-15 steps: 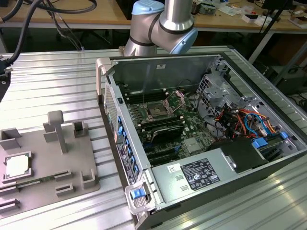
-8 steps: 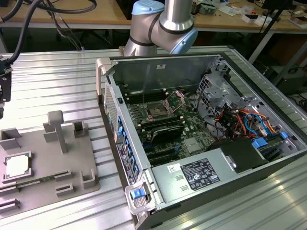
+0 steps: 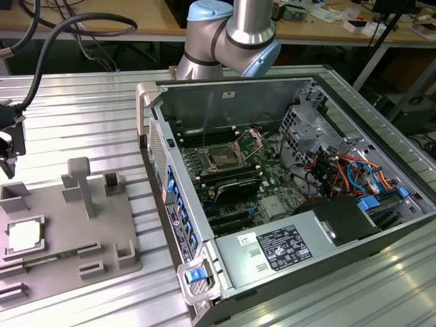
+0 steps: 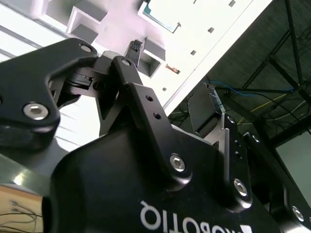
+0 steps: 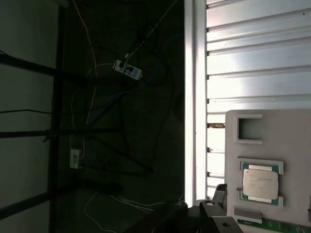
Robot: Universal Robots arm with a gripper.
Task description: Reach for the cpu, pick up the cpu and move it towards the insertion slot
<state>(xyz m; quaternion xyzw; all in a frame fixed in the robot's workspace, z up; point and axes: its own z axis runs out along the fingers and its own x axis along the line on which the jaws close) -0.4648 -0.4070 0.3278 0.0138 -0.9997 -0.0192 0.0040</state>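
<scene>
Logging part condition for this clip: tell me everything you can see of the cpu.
The cpu is a flat square chip with a pale silvery metal lid and a thin dark rim. It lies flat, lid up, between raised brackets on the grey fixture plate, on the exterior view's left, outside the computer case. Only the brackets and plate touch it.

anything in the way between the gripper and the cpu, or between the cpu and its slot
Nothing visible lies between the gripper and the cpu, which sits uncovered on the grey fixture plate. Toward the insertion slot, in the exterior view, the upright posts and the case's side wall stand between.
</scene>
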